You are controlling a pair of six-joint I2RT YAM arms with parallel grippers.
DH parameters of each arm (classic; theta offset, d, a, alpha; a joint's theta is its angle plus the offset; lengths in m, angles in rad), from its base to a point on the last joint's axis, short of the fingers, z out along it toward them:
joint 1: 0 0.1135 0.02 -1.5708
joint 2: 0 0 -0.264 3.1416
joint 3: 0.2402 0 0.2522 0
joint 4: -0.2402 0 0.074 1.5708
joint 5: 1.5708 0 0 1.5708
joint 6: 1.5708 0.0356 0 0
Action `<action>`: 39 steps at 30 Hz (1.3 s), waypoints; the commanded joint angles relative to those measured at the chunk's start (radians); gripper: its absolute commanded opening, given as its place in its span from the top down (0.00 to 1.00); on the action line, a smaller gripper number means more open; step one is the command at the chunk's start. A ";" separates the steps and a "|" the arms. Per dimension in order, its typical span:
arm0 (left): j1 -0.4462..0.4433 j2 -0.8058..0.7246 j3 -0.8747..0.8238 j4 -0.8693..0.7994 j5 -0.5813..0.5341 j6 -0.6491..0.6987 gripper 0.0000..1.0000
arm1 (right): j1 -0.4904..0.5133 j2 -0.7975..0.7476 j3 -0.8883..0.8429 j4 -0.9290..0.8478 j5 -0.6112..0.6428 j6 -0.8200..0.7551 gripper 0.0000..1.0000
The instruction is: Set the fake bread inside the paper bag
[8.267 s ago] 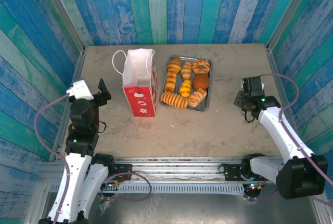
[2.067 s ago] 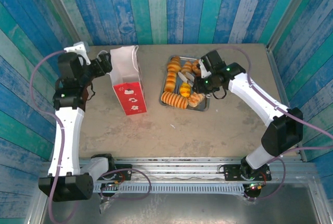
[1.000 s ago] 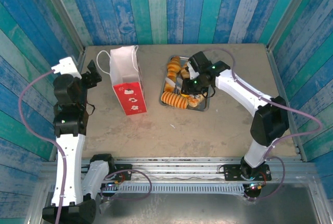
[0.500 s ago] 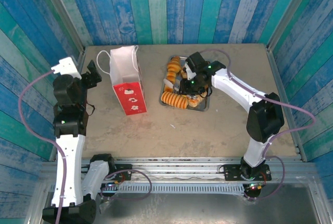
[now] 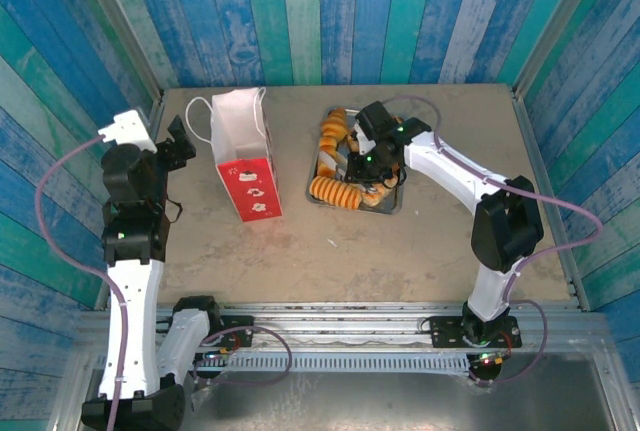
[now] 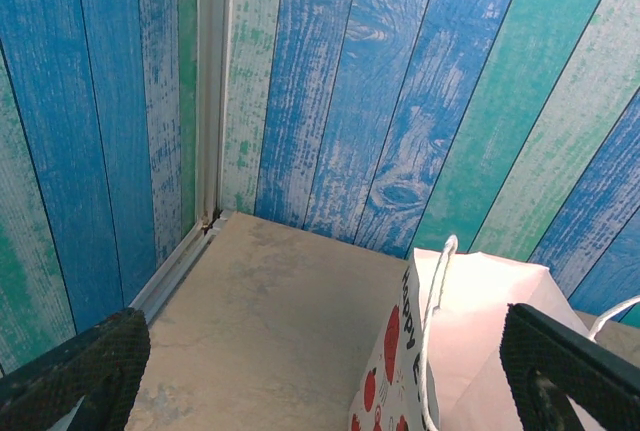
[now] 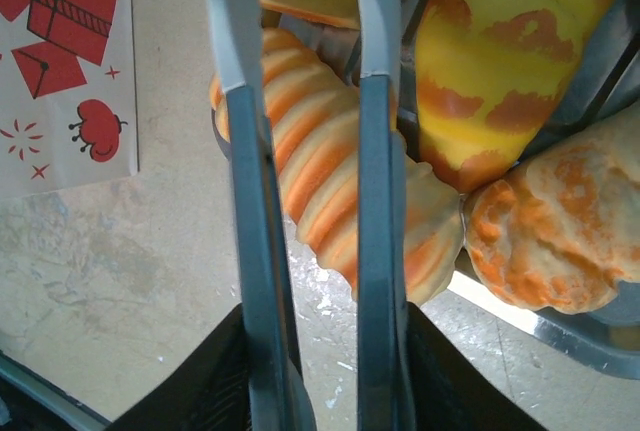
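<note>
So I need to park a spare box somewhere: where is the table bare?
Bare: the near strip of table in front of the paper bag and grey tray, and the stretch right of the tray. The bag-tray gap is narrow. Crowded: the tray, with fake bread and the right gripper.

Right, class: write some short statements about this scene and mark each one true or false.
The paper bag stands upright, left of the tray. True.
The left gripper is clamped on the bag's handle. False: its jaws are open and hold nothing.
The right gripper is over the tray. True.
The tray is empty. False: fake bread lies in it.
</note>
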 commanded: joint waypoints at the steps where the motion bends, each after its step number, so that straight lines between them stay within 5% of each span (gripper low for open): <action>1: 0.004 -0.007 0.013 -0.025 0.007 -0.031 0.06 | 0.006 -0.038 0.025 -0.013 0.050 -0.011 0.76; 10: 0.051 0.233 0.282 -0.229 0.294 -0.110 0.06 | 0.006 -0.146 0.003 0.037 0.125 -0.046 0.82; 21: 0.320 0.347 0.259 -0.036 0.818 -0.305 0.06 | 0.006 -0.338 -0.023 0.141 0.206 -0.087 0.86; 32: 0.333 0.328 0.125 0.021 0.875 -0.323 0.00 | 0.079 -0.497 0.026 0.323 0.206 -0.111 0.87; 39: 0.333 0.340 0.079 0.078 0.971 -0.334 0.11 | 0.224 -0.459 0.131 0.407 0.281 -0.192 0.88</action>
